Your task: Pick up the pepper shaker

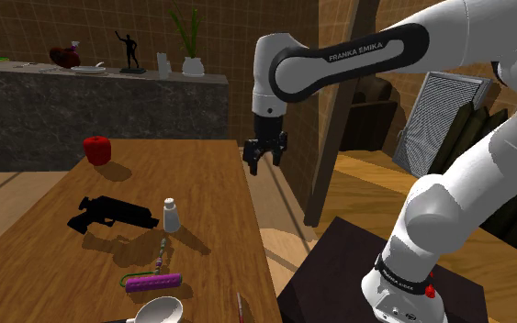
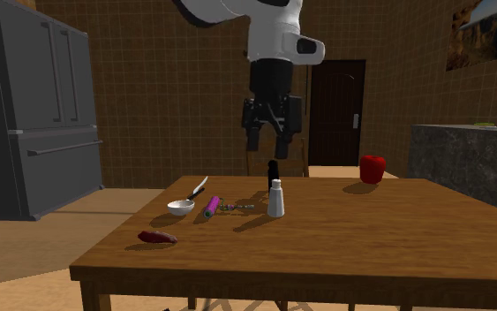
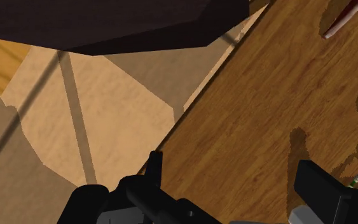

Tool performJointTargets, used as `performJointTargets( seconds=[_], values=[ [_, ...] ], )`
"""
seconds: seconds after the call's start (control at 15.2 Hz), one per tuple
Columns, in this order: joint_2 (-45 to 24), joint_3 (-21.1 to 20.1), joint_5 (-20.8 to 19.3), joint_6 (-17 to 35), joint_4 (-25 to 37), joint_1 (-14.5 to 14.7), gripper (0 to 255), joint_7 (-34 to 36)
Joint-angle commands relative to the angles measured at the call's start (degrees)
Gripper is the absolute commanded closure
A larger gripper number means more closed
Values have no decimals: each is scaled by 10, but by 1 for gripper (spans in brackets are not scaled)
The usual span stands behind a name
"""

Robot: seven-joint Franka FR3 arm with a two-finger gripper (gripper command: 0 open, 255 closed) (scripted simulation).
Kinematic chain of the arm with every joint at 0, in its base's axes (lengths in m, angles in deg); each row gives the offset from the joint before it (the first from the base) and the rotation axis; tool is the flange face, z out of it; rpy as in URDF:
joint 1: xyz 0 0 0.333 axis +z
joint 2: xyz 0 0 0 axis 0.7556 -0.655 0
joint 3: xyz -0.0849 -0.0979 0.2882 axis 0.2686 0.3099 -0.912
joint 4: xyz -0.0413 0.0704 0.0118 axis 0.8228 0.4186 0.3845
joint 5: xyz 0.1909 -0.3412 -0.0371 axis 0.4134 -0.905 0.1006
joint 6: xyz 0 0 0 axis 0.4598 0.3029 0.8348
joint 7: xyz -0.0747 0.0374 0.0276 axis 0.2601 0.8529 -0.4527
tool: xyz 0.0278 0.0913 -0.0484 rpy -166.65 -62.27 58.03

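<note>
Hand (image 2: 270, 141): held empty, fingers spread wide, high over the worktop (image 2: 370, 238) edge; a descent was judged outstanding. Pepper shaker (image 2: 275, 199): left upright, untouched, well below the hand and inboard of it.

claw (image 1: 266, 161) above table (image 1: 196, 170) edge, seemingly open | pepper shaker (image 1: 170, 216) upright, well apart
</note>
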Motion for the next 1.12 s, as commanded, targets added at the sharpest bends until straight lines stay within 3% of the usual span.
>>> performJointTargets(
  seconds=[0.0,0.53,1.06],
  values=[
    [-49,-15,-2,27,26,1,0,22],
    [-221,-53,-37,88,149,12,0,106],
    [-401,-60,-96,101,323,49,0,186]
  ],
)
